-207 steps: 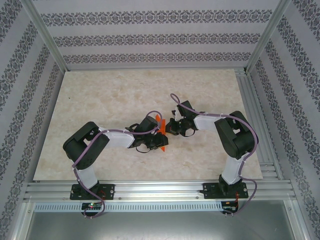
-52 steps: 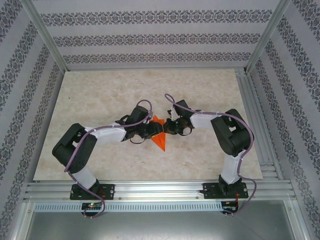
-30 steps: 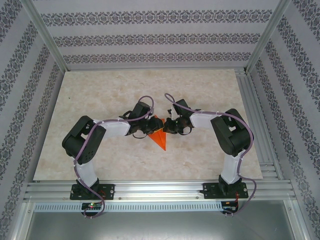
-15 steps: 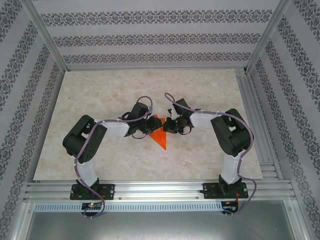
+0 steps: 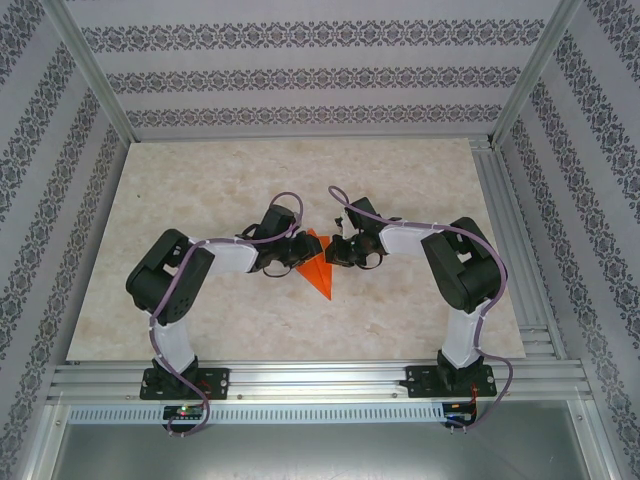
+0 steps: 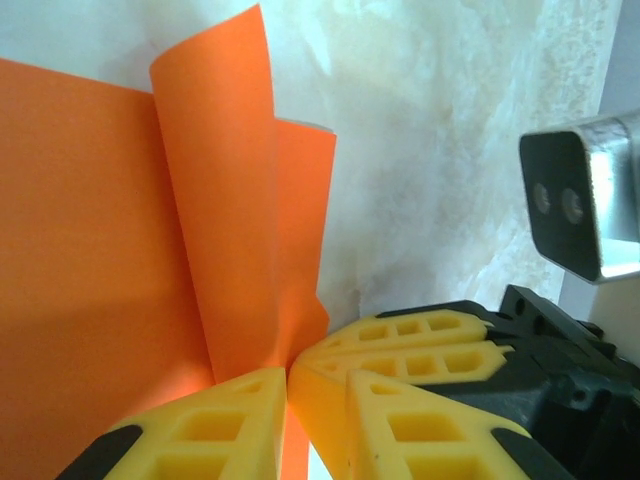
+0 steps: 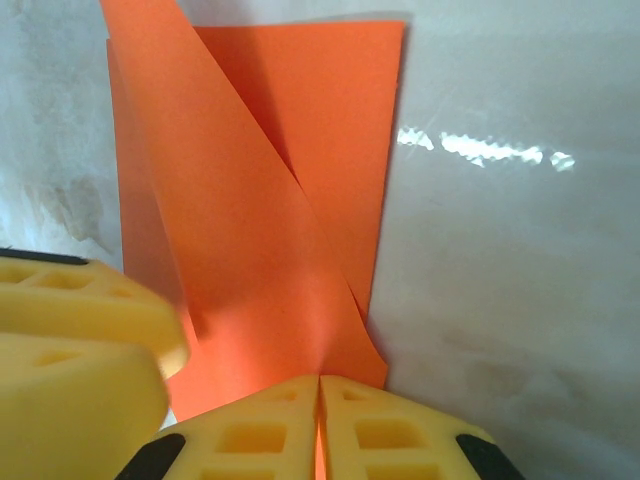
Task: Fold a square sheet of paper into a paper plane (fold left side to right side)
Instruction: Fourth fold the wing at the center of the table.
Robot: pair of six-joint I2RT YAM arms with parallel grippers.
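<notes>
The square sheet of paper [image 5: 318, 270] no longer stands as a narrow upright strip between the arms, as it did several seconds back. It now lies spread as an orange triangle near the middle of the table [image 5: 200, 180], its tip pointing to 5 o'clock. The left gripper [image 5: 293, 256] sits at the sheet's 9 o'clock, its arm drawn in from the wider reach it had earlier and still moving slowly. Its wrist view shows the fingers part open at a raised flap [image 6: 230, 200]. The right gripper [image 5: 336, 250], at 2 o'clock, is unmoved and is clenched on the sheet's edge. The left-to-right fold looks begun but not pressed: the flap curls upward rather than lying creased.
</notes>
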